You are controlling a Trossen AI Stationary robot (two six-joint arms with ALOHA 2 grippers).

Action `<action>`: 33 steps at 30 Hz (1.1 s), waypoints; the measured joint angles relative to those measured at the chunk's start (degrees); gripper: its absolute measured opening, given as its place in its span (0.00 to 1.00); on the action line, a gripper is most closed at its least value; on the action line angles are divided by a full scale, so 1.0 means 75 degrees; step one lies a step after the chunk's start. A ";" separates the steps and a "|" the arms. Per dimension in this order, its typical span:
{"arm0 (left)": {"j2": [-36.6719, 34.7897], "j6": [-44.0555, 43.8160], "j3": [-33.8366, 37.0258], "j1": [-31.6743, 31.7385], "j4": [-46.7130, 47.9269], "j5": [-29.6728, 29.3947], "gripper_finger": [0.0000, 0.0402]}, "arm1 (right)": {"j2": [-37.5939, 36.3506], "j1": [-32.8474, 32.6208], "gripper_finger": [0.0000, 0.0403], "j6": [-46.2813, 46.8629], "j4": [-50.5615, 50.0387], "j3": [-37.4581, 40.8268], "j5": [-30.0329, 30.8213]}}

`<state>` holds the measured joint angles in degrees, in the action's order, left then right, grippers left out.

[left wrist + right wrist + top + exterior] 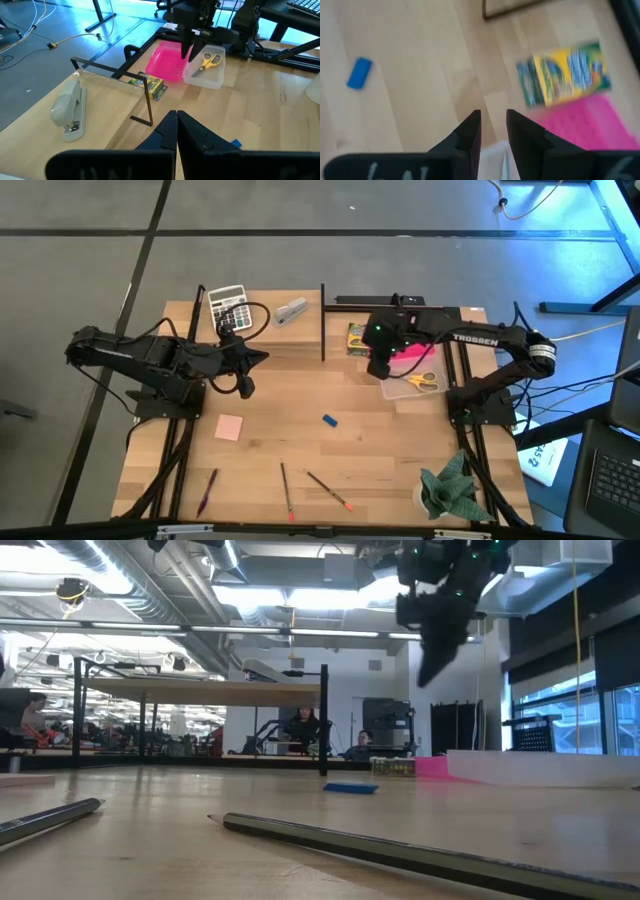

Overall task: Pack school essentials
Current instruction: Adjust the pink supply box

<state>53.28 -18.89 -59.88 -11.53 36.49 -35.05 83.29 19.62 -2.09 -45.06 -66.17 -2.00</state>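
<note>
The yellow-handled scissors lie in a clear tray beside a pink tray. The yellow-green crayon box lies flat on the table by the pink tray. On the open wood lie the blue eraser, the pink note pad and two pencils and a purple pen near the near edge. My right gripper hangs raised over the trays' left side, narrowly open and empty. My left gripper is shut and empty at the table's left.
A white-grey calculator and a grey stapler sit at the far left. A thin black upright frame stands mid-table at the far side. A green folded thing lies at the near right corner.
</note>
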 joint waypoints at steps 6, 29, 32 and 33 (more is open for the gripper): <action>0.0000 0.0002 0.0000 0.0000 0.0013 0.0000 0.00 | 0.0057 -0.0099 0.24 0.0312 0.0454 -0.0116 0.0472; 0.0354 0.0544 0.0002 0.0673 -0.0156 -0.0161 0.00 | 0.1221 0.0128 0.55 0.4875 0.1267 -0.0119 0.0110; 0.0362 0.0541 0.0003 0.0673 -0.0168 -0.0027 0.00 | 0.1657 0.0135 0.54 0.4932 0.0898 -0.0117 0.0002; 0.0371 0.0541 0.0003 0.0673 -0.0163 0.0013 0.00 | 0.1804 0.0152 0.54 0.5015 0.0810 -0.0117 0.0001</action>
<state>56.06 -14.83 -59.86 -6.48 35.27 -34.95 96.82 20.76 35.52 -38.98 -67.05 -2.00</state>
